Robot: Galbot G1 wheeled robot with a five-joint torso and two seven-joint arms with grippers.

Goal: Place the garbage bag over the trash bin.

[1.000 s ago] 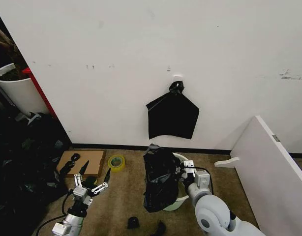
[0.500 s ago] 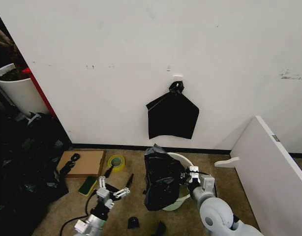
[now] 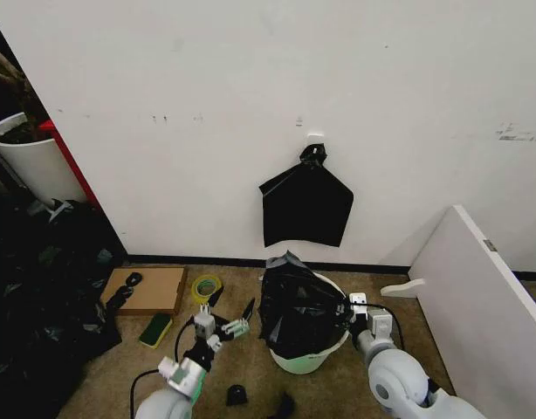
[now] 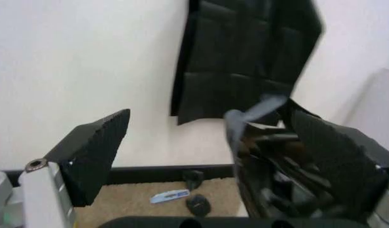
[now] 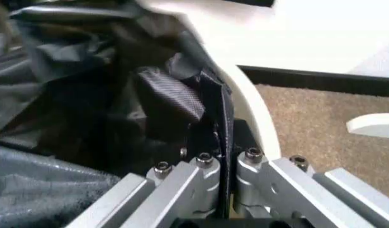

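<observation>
At three o'clock of the spread-fingered left gripper point(image 3: 226, 321) stood the round cream-white plastic trash bin point(image 3: 307, 357), where the right gripper point(image 3: 348, 307) pinched the glossy black plastic garbage bag point(image 3: 298, 305) at the rim.

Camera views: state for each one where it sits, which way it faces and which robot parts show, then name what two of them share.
Head view: high on the robot, looking forward and down at the wall, carpet, trash bin and garbage bag; left gripper and right gripper show.
Left wrist view: on the left arm, facing the wall; open fingers frame it.
Right wrist view: on the right arm, at the bin's rim; fingers pinch the bag.
Shared: head and left wrist views both show the flat black bag hanging on the wall.
</observation>
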